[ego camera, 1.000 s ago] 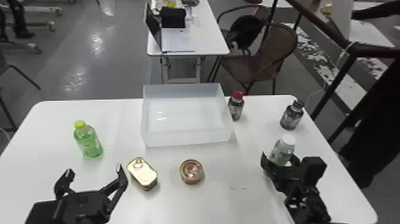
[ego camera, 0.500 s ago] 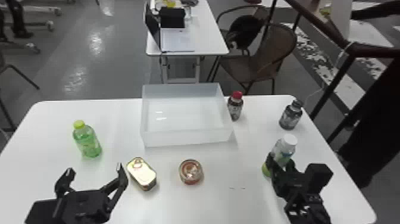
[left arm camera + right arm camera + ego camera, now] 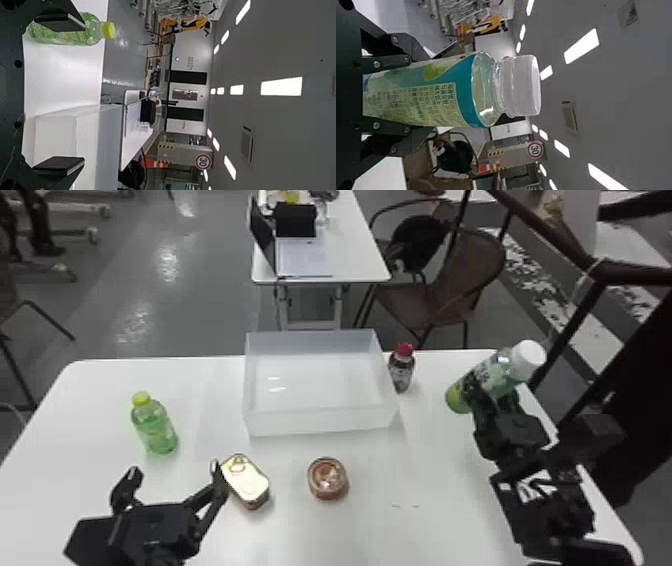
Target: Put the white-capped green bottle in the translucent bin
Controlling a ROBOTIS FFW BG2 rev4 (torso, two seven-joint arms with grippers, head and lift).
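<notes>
In the head view my right gripper (image 3: 492, 402) is shut on the white-capped green bottle (image 3: 487, 377), held tilted above the table's right side, its cap toward the upper right. The right wrist view shows the bottle (image 3: 431, 93) between the two fingers of the right gripper (image 3: 387, 93). The translucent bin (image 3: 320, 422) stands at the back middle, left of the bottle. My left gripper (image 3: 172, 472) is parked open at the front left; in the left wrist view the left gripper (image 3: 69, 95) has nothing between its fingers.
A yellow-capped green bottle (image 3: 157, 430) stands at the left. A rectangular tin (image 3: 246, 482) and a round can (image 3: 327, 479) lie before the bin. A red-capped dark bottle (image 3: 401, 370) stands against the bin's right side.
My right gripper has lifted the white-capped bottle up off the table, and the bottle now leans more to the right. The left arm has kept still.
</notes>
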